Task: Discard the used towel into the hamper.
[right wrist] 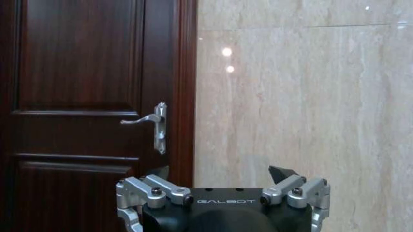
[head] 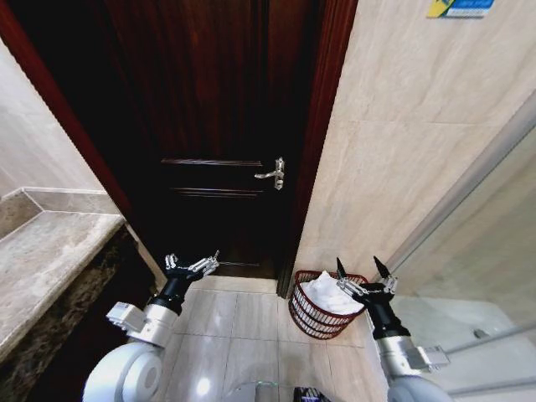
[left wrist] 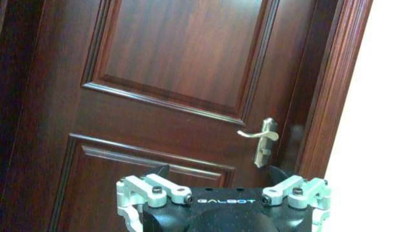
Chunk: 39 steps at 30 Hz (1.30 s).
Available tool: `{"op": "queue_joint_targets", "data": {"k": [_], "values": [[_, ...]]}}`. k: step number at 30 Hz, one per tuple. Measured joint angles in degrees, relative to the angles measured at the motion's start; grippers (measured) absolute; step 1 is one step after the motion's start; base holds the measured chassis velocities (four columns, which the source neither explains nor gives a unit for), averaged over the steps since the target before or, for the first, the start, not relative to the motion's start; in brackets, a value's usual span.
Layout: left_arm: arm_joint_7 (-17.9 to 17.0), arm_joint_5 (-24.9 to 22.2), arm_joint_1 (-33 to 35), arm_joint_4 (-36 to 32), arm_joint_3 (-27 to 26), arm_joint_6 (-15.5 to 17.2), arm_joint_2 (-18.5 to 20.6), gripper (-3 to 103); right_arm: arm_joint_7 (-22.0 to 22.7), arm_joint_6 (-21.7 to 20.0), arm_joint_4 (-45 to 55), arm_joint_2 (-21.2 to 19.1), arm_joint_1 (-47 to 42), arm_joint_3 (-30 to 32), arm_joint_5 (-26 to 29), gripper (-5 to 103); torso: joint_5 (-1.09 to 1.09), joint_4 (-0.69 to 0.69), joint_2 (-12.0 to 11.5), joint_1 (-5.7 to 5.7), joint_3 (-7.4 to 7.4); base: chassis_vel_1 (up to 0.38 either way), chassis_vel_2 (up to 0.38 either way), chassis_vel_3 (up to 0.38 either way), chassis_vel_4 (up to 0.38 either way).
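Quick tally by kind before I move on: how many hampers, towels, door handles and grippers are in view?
Hampers: 1, the hamper on the floor by the tiled wall.
Towels: 1, the white towel inside it.
Door handles: 1, the silver door handle.
Grippers: 2, the left gripper and right gripper, both open and empty.
Total: 5.

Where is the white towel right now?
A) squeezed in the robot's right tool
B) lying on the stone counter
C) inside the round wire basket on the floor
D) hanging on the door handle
C: the white towel sits bunched inside the hamper by the tiled wall, while the right tool above its rim and the left tool are both open and hold nothing.
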Motion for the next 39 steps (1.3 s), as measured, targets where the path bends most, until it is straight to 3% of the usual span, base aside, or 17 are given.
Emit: {"op": "queue_joint_targets", "data": {"k": [39], "values": [[0.0,0.0,0.0,0.0,0.0,0.0,0.0,100,-0.4,0.5,-2.5,0.0,0.1,-1.9,-1.8,100,0.0,0.0,0.0,0.01,0.01,0.0,0.0,0.0,0.0]]}}
